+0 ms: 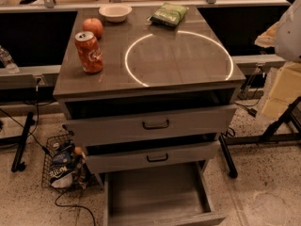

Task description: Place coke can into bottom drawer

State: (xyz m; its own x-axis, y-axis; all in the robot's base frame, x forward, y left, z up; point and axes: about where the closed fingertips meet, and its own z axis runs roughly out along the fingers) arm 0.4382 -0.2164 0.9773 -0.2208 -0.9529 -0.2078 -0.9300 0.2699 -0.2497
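Observation:
The coke can (89, 52), orange-red with white script and a silver top, stands upright on the left side of the grey cabinet top (188, 74). The bottom drawer (155, 192) is pulled far out below the two upper drawers, and its flat grey floor is bare. My gripper is partly in view. It and a white rounded part of the arm (289, 27) show at the right edge, well away from the can.
A red apple (93, 26) sits just behind the can. A white bowl (115, 12) and a green chip bag (169, 14) lie at the back. The two upper drawers (155, 124) stand slightly ajar. A wire basket (63, 166) sits on the floor at left, with stands and cables around.

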